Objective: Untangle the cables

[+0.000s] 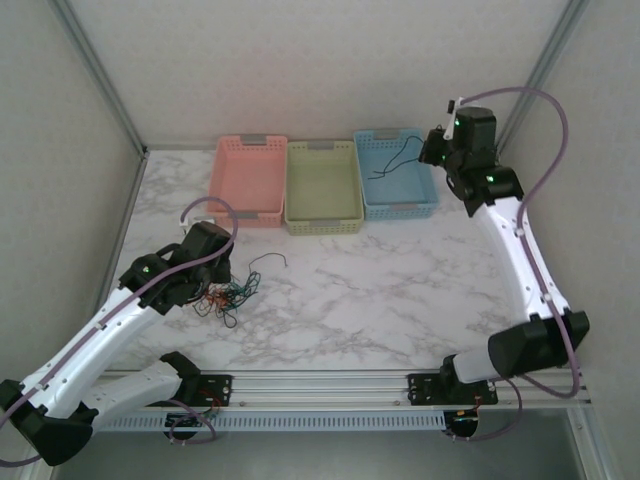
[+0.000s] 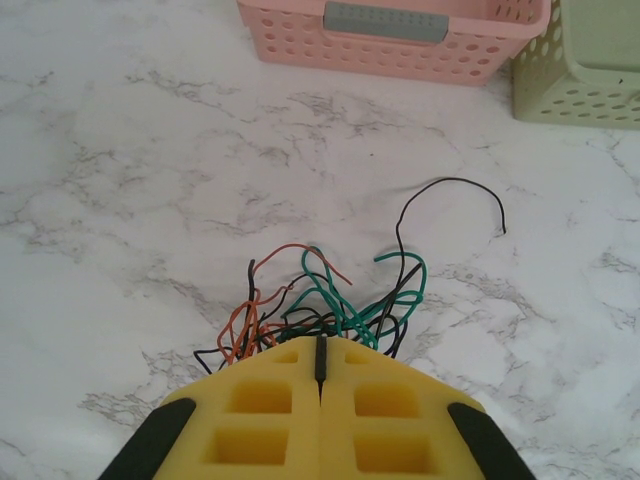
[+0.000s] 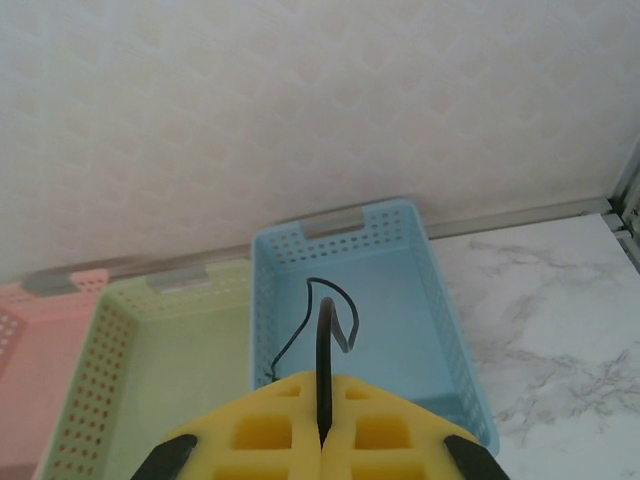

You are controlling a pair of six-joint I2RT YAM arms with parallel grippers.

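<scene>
- Cables: red, green and black strands are bunched in a knot on the marble surface, at the left and well apart from the baskets. In the left wrist view the cables are seen looped through one another just ahead of the pincer.
- Trailing strand: one black wire is seen arching out of the knot toward the right, its free end lying on the surface.
- Black cable: a single strand, apart from the knot, is held up over the blue basket. It hangs down into the basket; whether its lower end touches the floor cannot be told.
- Left pincer: closed narrow at the near edge of the knot, with a dark strand of the cables nipped in the seam between the jaws.
- Right pincer: closed narrow on the black cable, raised above the blue basket at the far right.
- Pink basket and green basket: set in a row with the blue one at the far edge; no cable lies in either.
- Progress, as judged: early. One black cable has been freed and is about to be deposited; the red, green and other black strands are left to be separated.
</scene>
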